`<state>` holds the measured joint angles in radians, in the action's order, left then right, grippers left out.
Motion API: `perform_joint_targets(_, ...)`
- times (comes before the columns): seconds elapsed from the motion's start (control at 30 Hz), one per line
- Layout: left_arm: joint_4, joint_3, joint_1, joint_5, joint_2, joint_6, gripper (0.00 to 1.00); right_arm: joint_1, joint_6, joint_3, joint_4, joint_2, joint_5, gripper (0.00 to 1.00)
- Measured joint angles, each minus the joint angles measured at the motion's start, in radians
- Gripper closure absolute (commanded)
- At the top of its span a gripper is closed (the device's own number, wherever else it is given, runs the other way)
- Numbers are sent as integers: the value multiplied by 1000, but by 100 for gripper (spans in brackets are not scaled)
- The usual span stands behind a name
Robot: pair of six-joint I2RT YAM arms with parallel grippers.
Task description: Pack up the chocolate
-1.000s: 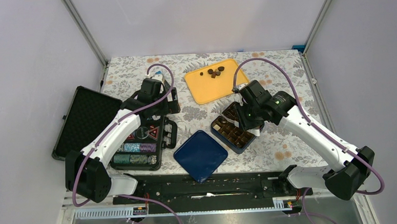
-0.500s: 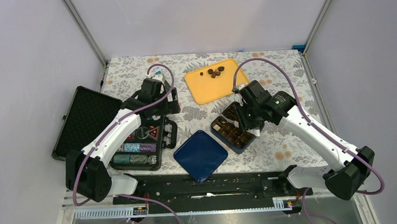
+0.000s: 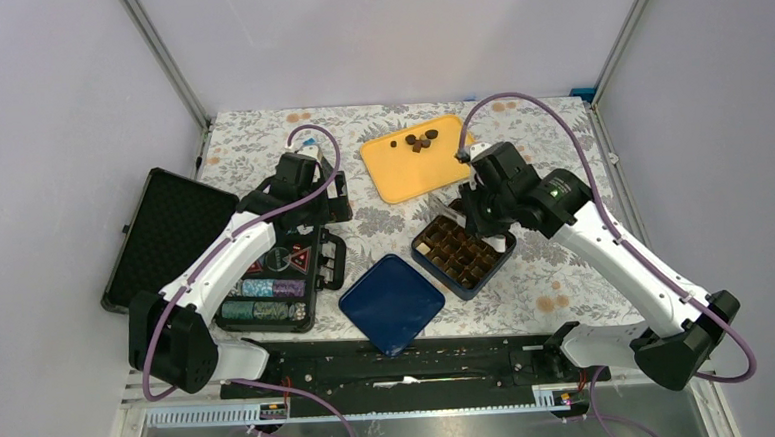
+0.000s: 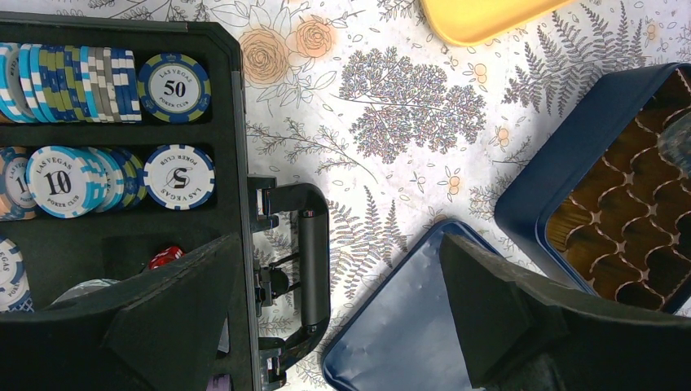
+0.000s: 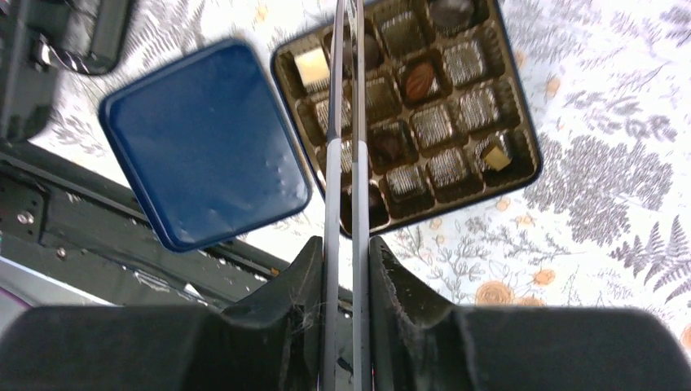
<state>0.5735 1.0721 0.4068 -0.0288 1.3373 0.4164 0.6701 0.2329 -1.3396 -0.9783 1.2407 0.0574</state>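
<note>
Right wrist view: your right hand [image 5: 344,244] is clamped on metal tongs [image 5: 343,122], blades nearly together. The blade tips run off the top edge, so you cannot tell whether they carry anything. Below them lies the blue box [image 4: 562,175], open, its brown compartment insert partly filled. The boxed chocolates [image 5: 420,79] are dark pieces scattered across several cells, with a cream piece [image 5: 312,67] in a corner cell. The blue lid [image 5: 204,138] lies flat on the tabletop [image 4: 391,106], just beside the box.

Top external view: the loose chocolates [image 3: 419,140] sit clustered at the far end of the yellow tray [image 3: 396,178].

Your left hand [image 4: 341,244] is spread wide and holds nothing. It hangs over the handle of the poker chip case [image 4: 236,106] and the lid's edge.
</note>
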Motion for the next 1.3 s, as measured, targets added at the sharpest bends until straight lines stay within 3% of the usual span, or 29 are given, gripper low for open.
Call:
perform_joint_targets(0.23,0,0,0,2,-2,3,1,2,0,-77,126,69,80,76)
perform_joint_targets(0.57,1,-1,0,1,-48,2,1,-5,-38,-229,361,410,250,71)
perform_joint_targets(0.63,2,-1,0,-3,-60,2,1,-15,-43,-241,383,462,248,67)
perform_joint_targets(1.0,15,-3,0,-18,-80,-13,1,-69,-51,-296,410,647,240,57)
perform_joint_targets(1.3,14,-20,0,-20,-81,-17,1,-69,-45,-312,416,708,242,57)
